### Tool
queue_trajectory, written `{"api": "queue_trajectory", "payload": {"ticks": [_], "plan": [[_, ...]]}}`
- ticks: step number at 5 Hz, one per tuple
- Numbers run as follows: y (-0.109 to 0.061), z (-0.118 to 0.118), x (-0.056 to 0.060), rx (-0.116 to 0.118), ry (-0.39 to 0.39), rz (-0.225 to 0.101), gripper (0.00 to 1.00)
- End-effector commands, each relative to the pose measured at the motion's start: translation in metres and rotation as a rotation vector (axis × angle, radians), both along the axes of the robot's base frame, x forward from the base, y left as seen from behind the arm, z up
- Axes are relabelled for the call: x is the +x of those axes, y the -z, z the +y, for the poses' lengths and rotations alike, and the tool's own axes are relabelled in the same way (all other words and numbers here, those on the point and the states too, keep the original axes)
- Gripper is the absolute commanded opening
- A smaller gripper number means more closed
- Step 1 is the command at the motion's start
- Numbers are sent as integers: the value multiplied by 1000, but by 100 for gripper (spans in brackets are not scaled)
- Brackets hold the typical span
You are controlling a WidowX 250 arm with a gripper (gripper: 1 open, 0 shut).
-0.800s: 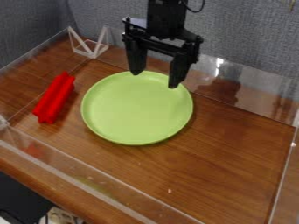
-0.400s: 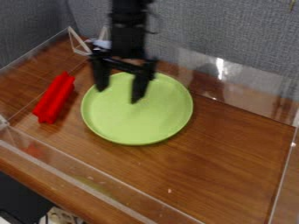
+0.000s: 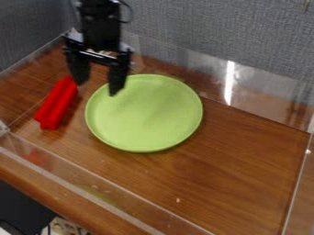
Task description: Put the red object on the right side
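gripper (image 3: 97, 77) hangs pointing down, jaws spread wide and empty, between the red block (image 3: 55, 101) and the green plate (image 3: 143, 112), likely lining up a grab. block lies flat on the wooden surface (image 3: 233, 174) at the plate's 9 o'clock, untouched.

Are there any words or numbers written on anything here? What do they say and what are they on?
There are none to read.
The red object: no letters or numbers show on it.
The green plate: plain, no print.
The gripper: black, no label visible.
The clear walls and the wooden table: no signs or stickers with text.
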State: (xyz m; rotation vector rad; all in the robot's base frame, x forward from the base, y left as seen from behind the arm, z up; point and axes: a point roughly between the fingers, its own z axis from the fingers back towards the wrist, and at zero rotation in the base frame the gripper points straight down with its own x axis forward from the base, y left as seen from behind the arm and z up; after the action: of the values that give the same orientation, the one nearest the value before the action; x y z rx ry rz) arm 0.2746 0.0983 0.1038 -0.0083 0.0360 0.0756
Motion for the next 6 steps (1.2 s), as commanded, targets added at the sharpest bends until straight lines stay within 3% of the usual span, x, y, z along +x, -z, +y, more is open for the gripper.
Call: {"api": "queue_trajectory", "payload": {"ticks": [1, 2, 3, 4, 6], "plan": [[2, 48, -6, 25, -40, -57, 100], [7, 82, -24, 27, -67, -97, 100], [4, 67, -15, 2, -123, -127, 100], [1, 51, -3, -2, -162, -135, 100], [24, 95, 7, -2, -289, -156, 100]]}}
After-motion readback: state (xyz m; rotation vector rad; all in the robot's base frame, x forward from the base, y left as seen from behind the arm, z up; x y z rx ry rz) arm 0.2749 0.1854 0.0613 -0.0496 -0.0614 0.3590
